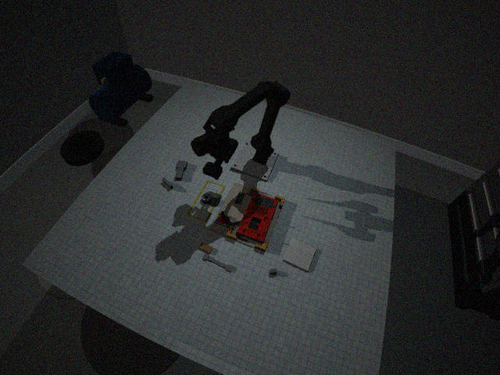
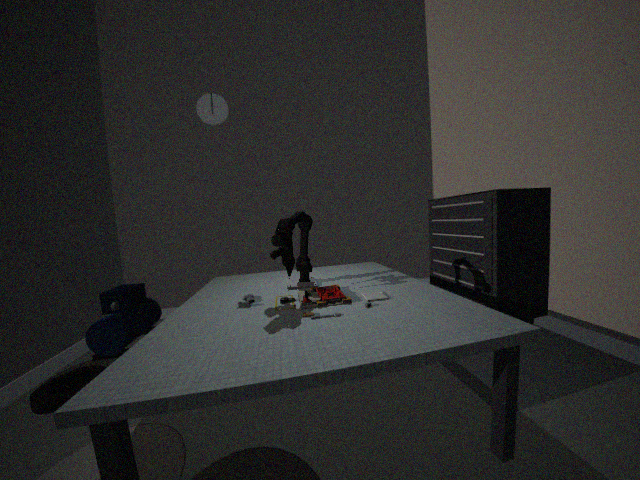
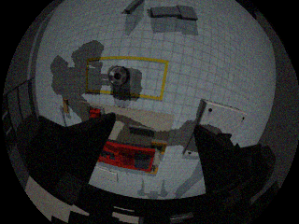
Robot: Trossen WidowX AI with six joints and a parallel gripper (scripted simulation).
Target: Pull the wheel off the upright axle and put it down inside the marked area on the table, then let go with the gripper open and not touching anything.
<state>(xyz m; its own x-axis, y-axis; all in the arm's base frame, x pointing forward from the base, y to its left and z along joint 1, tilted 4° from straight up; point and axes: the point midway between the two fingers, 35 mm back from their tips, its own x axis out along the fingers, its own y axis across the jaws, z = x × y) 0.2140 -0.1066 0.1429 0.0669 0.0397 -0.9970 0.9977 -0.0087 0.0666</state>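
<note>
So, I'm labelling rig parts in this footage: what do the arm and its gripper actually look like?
The arm is one slim chain of matte black links with rounded joint housings, mounted on a pale grey base plate. No cables or markings show in the dim light. The gripper has two broad, dark, blocky fingers.

High top, distant exterior, close downward wrist; shared table (image 2: 361, 351).

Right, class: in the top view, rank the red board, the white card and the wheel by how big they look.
1. Red board, largest.
2. White card, clearly smaller.
3. Wheel, smallest, lying inside the yellow outline.
</note>
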